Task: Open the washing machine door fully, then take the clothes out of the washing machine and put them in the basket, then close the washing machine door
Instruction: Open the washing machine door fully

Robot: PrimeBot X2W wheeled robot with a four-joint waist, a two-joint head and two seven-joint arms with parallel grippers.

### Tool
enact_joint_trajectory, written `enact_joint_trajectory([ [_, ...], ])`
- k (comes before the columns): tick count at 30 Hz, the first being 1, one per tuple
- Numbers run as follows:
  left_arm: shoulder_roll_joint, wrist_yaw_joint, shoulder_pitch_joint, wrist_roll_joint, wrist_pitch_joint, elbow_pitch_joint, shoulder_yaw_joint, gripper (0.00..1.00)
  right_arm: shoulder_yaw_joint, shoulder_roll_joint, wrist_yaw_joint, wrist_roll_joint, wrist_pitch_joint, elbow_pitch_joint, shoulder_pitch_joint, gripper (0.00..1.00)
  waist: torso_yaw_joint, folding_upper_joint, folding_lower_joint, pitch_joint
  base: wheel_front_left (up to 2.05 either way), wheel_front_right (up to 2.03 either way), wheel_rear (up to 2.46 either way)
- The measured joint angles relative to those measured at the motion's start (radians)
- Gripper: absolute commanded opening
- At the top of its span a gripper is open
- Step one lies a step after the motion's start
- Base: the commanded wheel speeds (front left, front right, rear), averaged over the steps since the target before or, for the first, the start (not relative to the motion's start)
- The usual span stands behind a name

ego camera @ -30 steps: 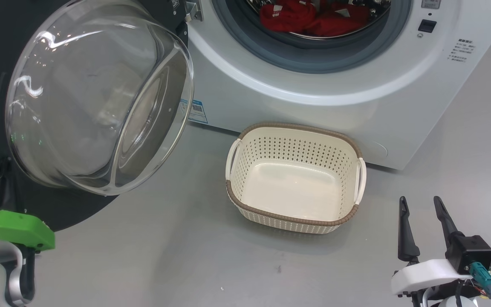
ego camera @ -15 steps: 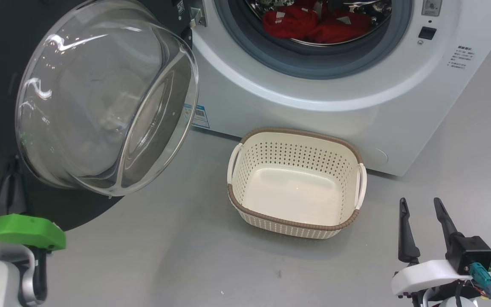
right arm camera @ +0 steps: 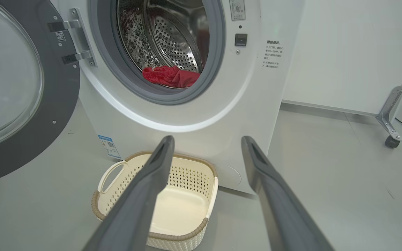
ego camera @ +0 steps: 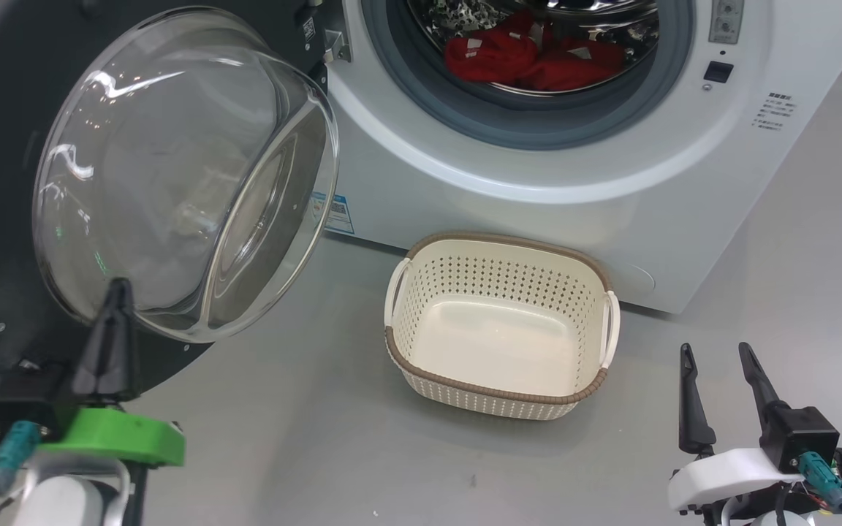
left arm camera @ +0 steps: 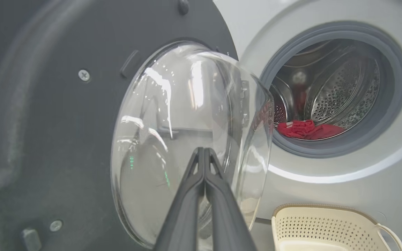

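Observation:
The washing machine (ego camera: 552,197) stands with its door (ego camera: 180,175) swung wide to the left, glass bowl facing me. Red clothes (ego camera: 531,62) lie at the bottom of the steel drum, also seen in the wrist views (left arm camera: 305,129) (right arm camera: 171,76). The cream basket (ego camera: 498,380) sits on the floor just in front of the machine, with nothing in it. My left gripper (ego camera: 118,288) is shut with nothing in it, its tips in front of the lower edge of the glass bowl (left arm camera: 187,139). My right gripper (ego camera: 713,351) stands open at the lower right, to the right of the basket (right arm camera: 187,238).
Grey floor (ego camera: 304,424) spreads around the basket. A white wall (right arm camera: 344,52) and a metal leg with a castor (right arm camera: 391,139) stand to the right of the machine. The open door takes up the space at the left.
My left arm has come up and to the right, so its shut fingers now show before the glass bowl. The head camera has shifted a little. The right gripper stays put.

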Motion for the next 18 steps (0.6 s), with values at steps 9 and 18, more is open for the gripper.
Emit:
enact_joint_trajectory([
  [9, -0.03, -0.035, 0.052, 0.013, 0.01, -0.092, -0.089, 0.0, 0.025, 0.0, 0.008, -0.011, 0.0, -0.004, 0.0, 1.0, -0.047, 0.0, 0.0, -0.005, 0.0, 0.0, 0.0],
  [18, -0.037, -0.045, 0.087, 0.02, 0.054, -0.105, -0.133, 0.85, 0.044, 0.0, 0.018, -0.013, 0.0, -0.003, -0.001, 1.0, -0.127, 0.0, 0.0, -0.012, 0.0, 0.0, 0.0],
])
